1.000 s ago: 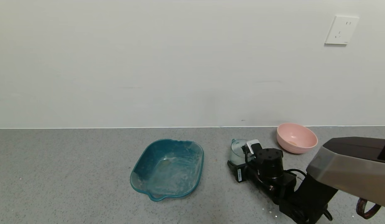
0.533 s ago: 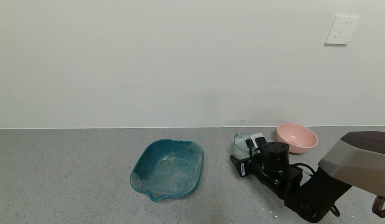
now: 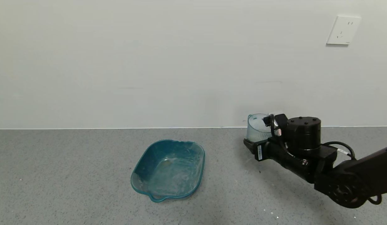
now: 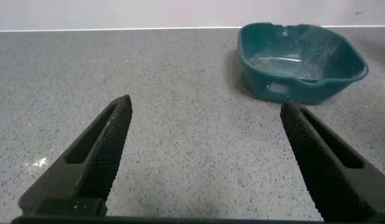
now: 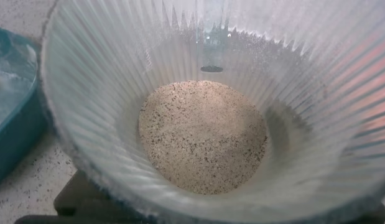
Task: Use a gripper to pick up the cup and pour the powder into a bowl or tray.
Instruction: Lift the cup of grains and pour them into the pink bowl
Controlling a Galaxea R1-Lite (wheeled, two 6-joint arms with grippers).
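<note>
My right gripper [image 3: 259, 134] is shut on the clear ribbed cup [image 3: 257, 126] and holds it upright, lifted above the counter near the back wall. The right wrist view looks down into the cup [image 5: 86, 93]; pale tan speckled powder [image 5: 203, 134] lies in a round heap on its bottom. The pink bowl is hidden behind the right gripper and arm in the head view. My left gripper [image 4: 206, 102] is open and empty, well above bare counter, and is out of the head view.
The teal squarish tray [image 3: 168, 168] with powder smears sits on the grey counter left of the cup; it also shows in the left wrist view [image 4: 301, 59] and the right wrist view [image 5: 12, 124]. A wall socket [image 3: 343, 30] is high on the right.
My right gripper has lifted the cup off the counter and carried it up and to the right, so the gripper now covers the pink bowl in the head view.
</note>
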